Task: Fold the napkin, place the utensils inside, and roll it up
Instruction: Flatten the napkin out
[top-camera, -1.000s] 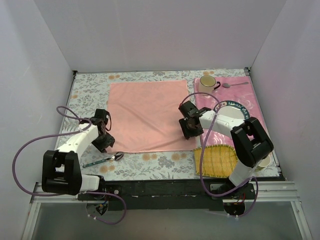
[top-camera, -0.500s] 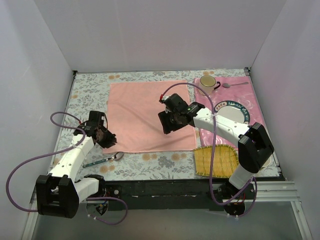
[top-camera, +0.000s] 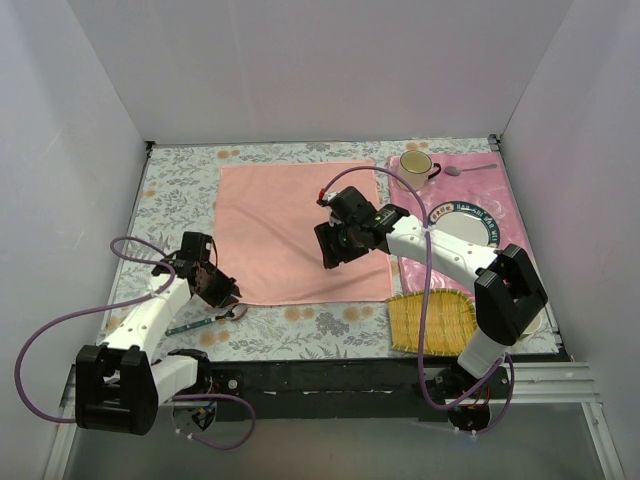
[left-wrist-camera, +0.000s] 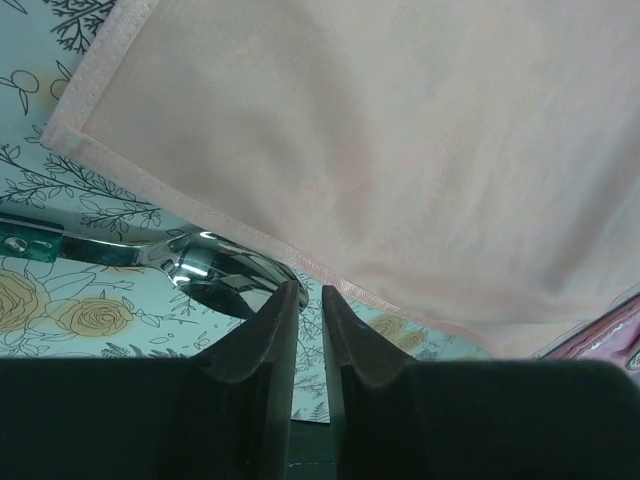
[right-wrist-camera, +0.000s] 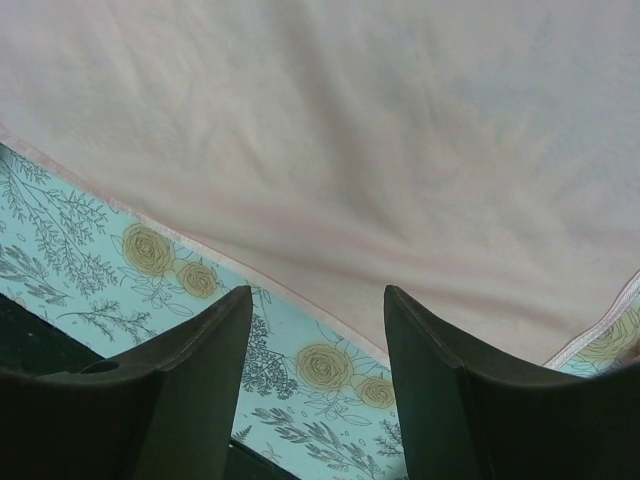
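Note:
The salmon-pink napkin (top-camera: 290, 225) lies spread flat in the middle of the floral tablecloth. The teal-handled spoon (top-camera: 196, 325) lies just in front of the napkin's near left corner. My left gripper (top-camera: 224, 293) hangs low over that corner. In the left wrist view its jaws (left-wrist-camera: 310, 292) stand a narrow gap apart with only tablecloth between them. The spoon's silver bowl (left-wrist-camera: 215, 268) sits beside the left fingertip, and the napkin hem (left-wrist-camera: 200, 205) runs just beyond. My right gripper (top-camera: 333, 248) hovers open over the napkin (right-wrist-camera: 330, 130), its fingers (right-wrist-camera: 318, 300) above the near hem.
A deeper pink placemat (top-camera: 412, 205) at the right carries a mug (top-camera: 415, 165), an all-silver spoon (top-camera: 468, 169) and a plate (top-camera: 470, 225). A yellow bamboo mat (top-camera: 432, 320) lies at the front right. White walls enclose the table.
My left gripper moved nearer the spoon bowl at the napkin's near left corner, and its jaws narrowed. My right arm swung left from the napkin's right edge onto its middle.

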